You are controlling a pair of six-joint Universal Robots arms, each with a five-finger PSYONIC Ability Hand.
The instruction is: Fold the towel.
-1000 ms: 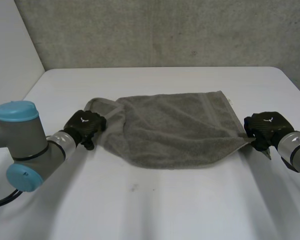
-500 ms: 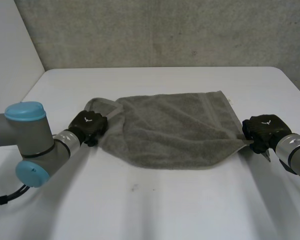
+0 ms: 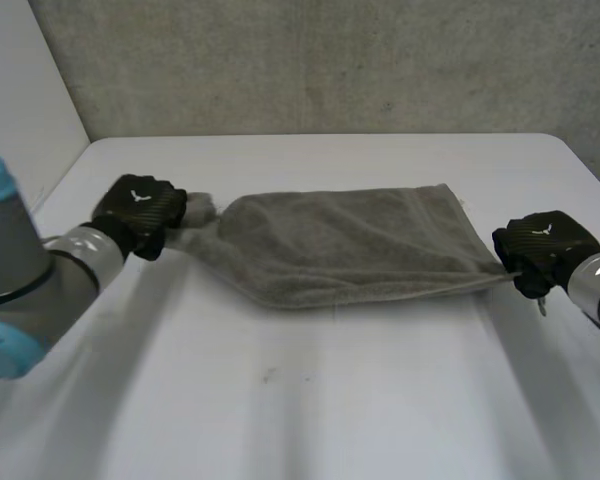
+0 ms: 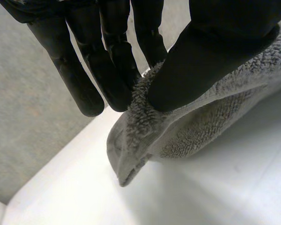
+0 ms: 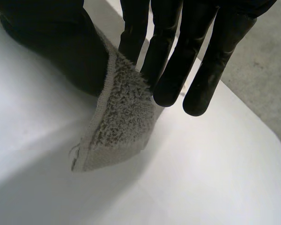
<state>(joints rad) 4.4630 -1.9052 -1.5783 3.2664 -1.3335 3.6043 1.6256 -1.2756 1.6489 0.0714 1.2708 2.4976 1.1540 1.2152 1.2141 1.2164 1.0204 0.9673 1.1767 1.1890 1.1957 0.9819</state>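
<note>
A grey towel (image 3: 340, 245) hangs stretched between my two hands over the white table (image 3: 310, 400), its far edge still resting on the surface. My left hand (image 3: 138, 208) holds the towel's left corner; in the left wrist view the thumb (image 4: 210, 61) pinches the towel (image 4: 187, 126) against the fingers (image 4: 117, 61). My right hand (image 3: 542, 245) holds the right near corner; in the right wrist view the towel corner (image 5: 119, 122) is pinched between thumb (image 5: 56, 42) and fingers (image 5: 173, 70).
A grey concrete wall (image 3: 330, 60) stands behind the table. A pale side wall (image 3: 20, 100) borders the table's left edge. Bare table surface lies in front of the towel.
My left hand closed on the towel's left corner, then lifted it up and to the left. The towel's near edge rose off the table and pulled taut. The right hand kept its grip.
</note>
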